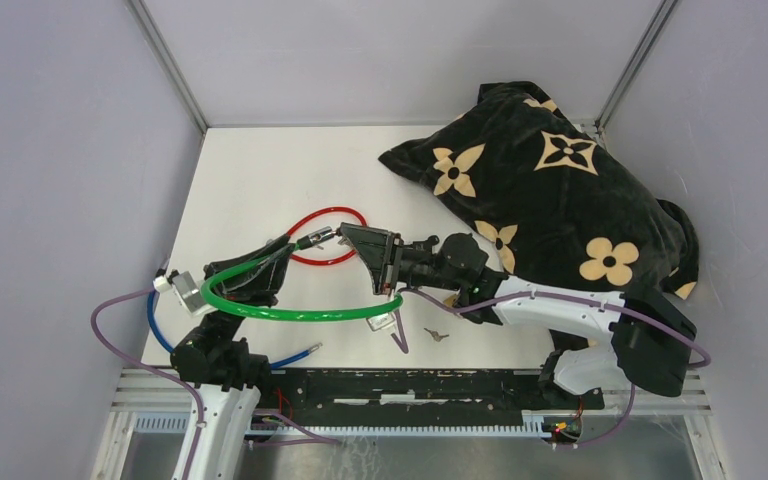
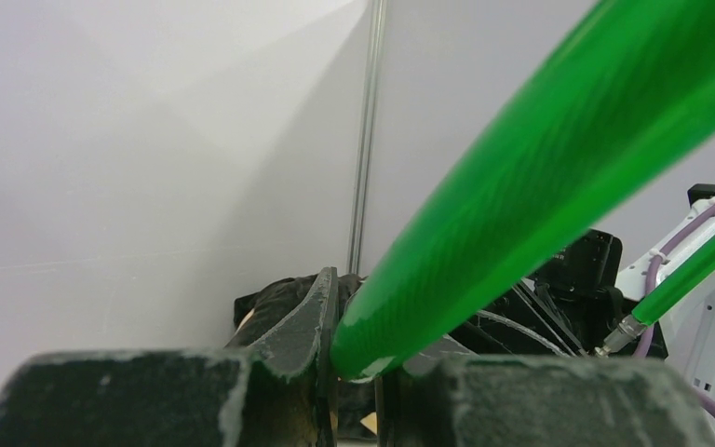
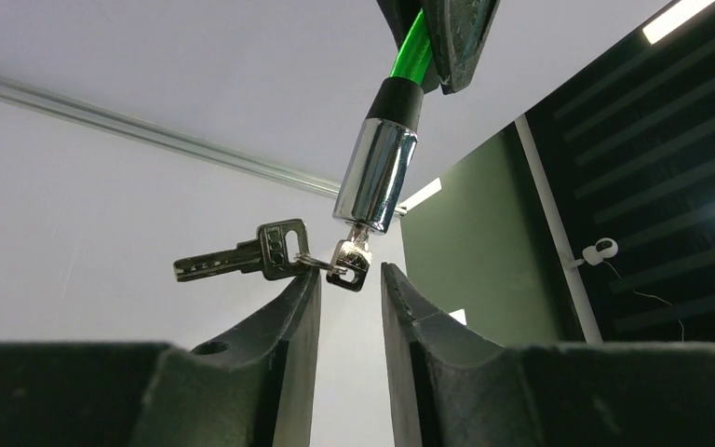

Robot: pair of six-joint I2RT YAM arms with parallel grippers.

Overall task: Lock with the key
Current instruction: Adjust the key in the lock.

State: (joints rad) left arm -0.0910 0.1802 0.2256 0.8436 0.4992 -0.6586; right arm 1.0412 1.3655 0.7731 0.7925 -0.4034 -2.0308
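Nearest the arm bases, a thin blue cable [image 1: 290, 357] lies at the front of the white table [image 1: 260, 170]. A small metal piece that looks like a loose key [image 1: 437, 335] rests just ahead of the right arm, and neither one is in play.

Above them sweeps the loop of the green plastic-sheathed cable lock [image 1: 290, 314]. The left gripper [image 1: 292, 245] is clamped on this cable just behind its chrome lock barrel [image 3: 377, 172]; the left wrist view shows the green sheath pinched between the fingers. I judge that it grips so close to the barrel to stop the barrel swinging or twisting while the key is worked. The grip also presents the keyhole end to the other arm.

The right gripper [image 3: 349, 279] faces that end. Its jaws stand apart with a narrow gap. The small silver key [image 3: 352, 261] seated in the barrel has its head right at the mouth of that gap, and it is not pinched as far as I can tell. A second key [image 3: 242, 259] juts sideways from the shared ring, beside one fingertip. The next move probably calls for closing squarely on the seated key's head and turning it, and the ring or spare key could snag. Whether the cable's other end is home in the barrel is hidden.

Just past the grippers a red cable loop [image 1: 345, 213] lies on the table. Farthest back, a black plush cushion with beige flowers [image 1: 550, 190] fills the right corner.
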